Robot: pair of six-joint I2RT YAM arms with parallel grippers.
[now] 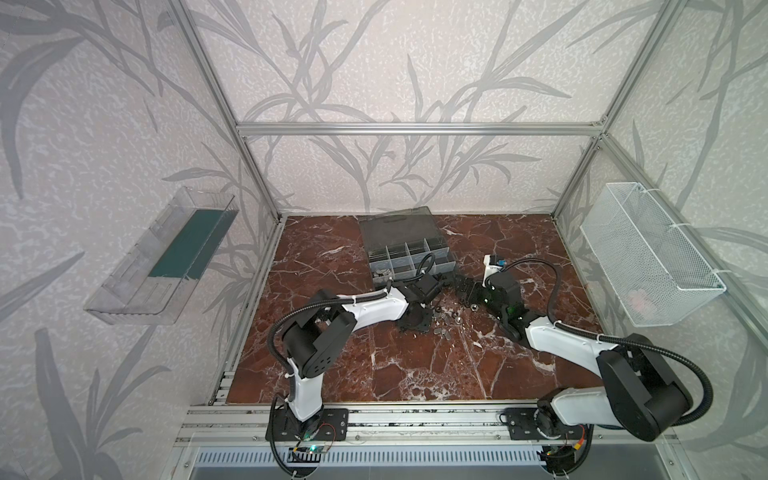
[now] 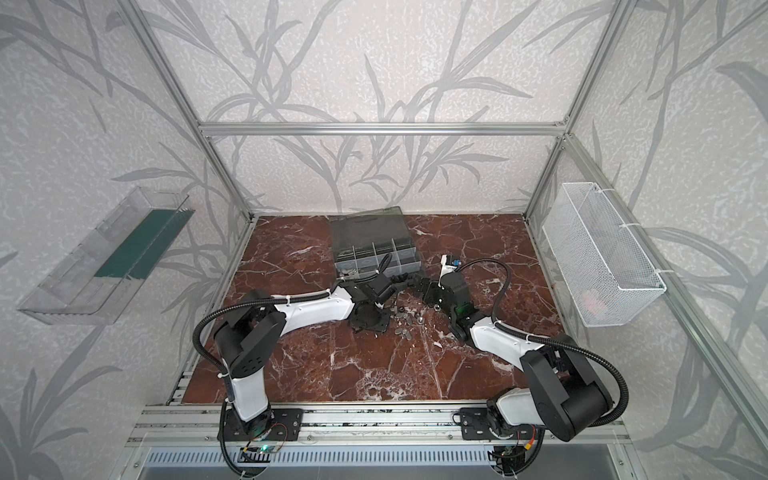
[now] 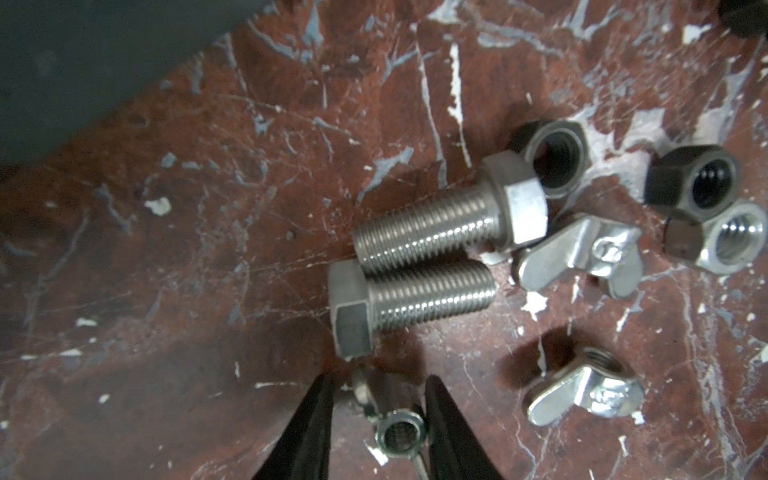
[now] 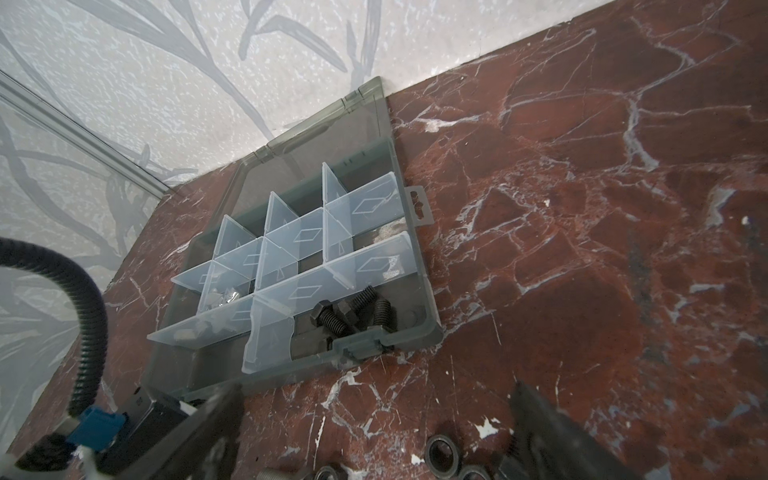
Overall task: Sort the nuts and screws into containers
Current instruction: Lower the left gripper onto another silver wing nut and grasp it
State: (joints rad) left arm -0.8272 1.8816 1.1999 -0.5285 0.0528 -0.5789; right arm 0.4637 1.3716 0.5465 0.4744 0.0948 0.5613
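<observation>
Inside organizer case (image 4: 399, 337) | black bolts (image 4: 345, 316) front-right compartment | silver fasteners (image 1: 382, 273) left

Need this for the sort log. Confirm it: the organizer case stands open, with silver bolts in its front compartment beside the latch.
Wrong colour: the bolts in that compartment are black, not silver, as the right wrist view shows. The organizer case does stand open.
</observation>
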